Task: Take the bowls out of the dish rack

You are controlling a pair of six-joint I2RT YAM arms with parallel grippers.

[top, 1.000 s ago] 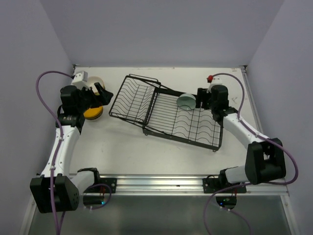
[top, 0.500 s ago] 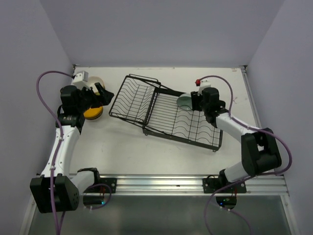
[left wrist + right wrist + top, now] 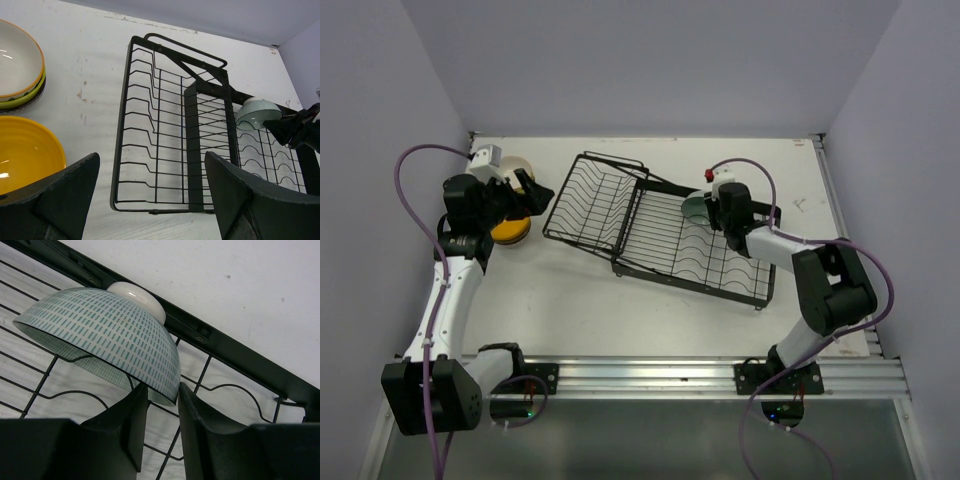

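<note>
The black wire dish rack [image 3: 660, 232] lies mid-table, its basket section [image 3: 160, 125] on the left and its flat wavy section [image 3: 235, 390] on the right. One pale teal bowl [image 3: 105, 335] leans upside down at the flat section's far edge. My right gripper [image 3: 162, 388] is closing its fingers around the bowl's rim, and in the top view it [image 3: 710, 206] sits right beside that bowl [image 3: 696, 206]. My left gripper [image 3: 150, 200] hangs open and holds nothing, just beside an orange-yellow bowl [image 3: 25, 155]. A cream bowl [image 3: 15, 60] tops a stack there.
The stack of bowls [image 3: 515, 168] and the orange-yellow bowl [image 3: 508, 230] sit at the table's far left, close to the left wall. The rack's folded handle [image 3: 190, 47] points toward the back wall. A white table edge [image 3: 840, 200] runs along the right.
My right arm has swung left along the rack's far edge and brought its fingers onto the teal bowl's rim. The left arm and the bowls beside it have not moved.
</note>
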